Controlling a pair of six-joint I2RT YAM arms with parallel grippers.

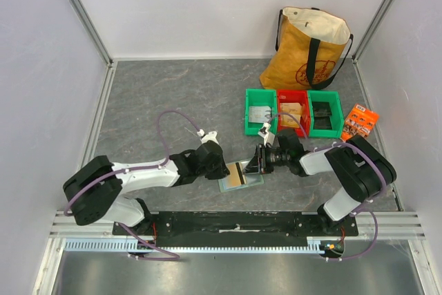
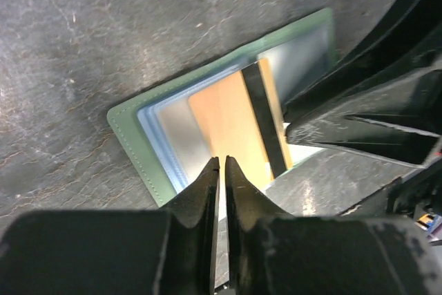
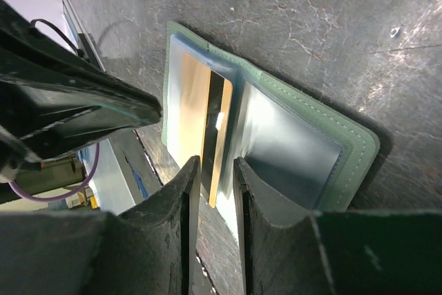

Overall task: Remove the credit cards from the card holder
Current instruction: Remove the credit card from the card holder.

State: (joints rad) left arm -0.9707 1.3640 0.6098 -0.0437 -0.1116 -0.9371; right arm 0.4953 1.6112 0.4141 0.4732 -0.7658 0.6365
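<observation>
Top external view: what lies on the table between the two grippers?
The open card holder, a tan-gold credit card on it, lies between the left gripper and right gripper in that view.

Bright, even overhead light casts soft shadows in the top view. Up close the left gripper's (image 2: 222, 162) black fingers (image 2: 197, 202) blur darkly, and glare whitens the flat pale-green folding card holder's (image 2: 128, 126) glossy pockets (image 2: 304, 50).

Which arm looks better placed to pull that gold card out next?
Probably the right. The right claw stands open with an end of the gold card in its gap; the left claw is nearly shut, only pointing at the card's edge.
</observation>
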